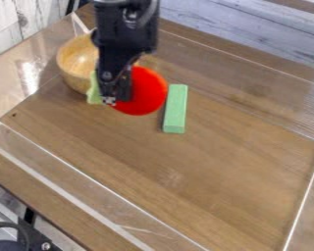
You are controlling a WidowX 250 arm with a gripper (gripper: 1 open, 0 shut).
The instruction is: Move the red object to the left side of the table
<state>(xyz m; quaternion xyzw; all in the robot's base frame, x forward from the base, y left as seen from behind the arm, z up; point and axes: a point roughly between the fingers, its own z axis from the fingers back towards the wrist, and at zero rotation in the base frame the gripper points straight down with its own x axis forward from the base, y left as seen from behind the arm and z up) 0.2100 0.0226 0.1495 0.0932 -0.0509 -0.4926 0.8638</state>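
Observation:
The red object [142,91], a round bright-red toy fruit, sits in the jaws of my gripper [114,94], which is shut on it. It hangs just above the brown table [186,186], left of centre, right beside the wooden bowl. A bit of light green [93,90] shows at the fruit's left edge. The black arm [126,34] comes down from the top and hides the fruit's upper left part.
A wooden bowl [75,61] stands at the back left, partly behind the arm. A green rectangular block [176,108] lies just right of the fruit. A glossy clear plastic border [68,211] runs round the table's edges.

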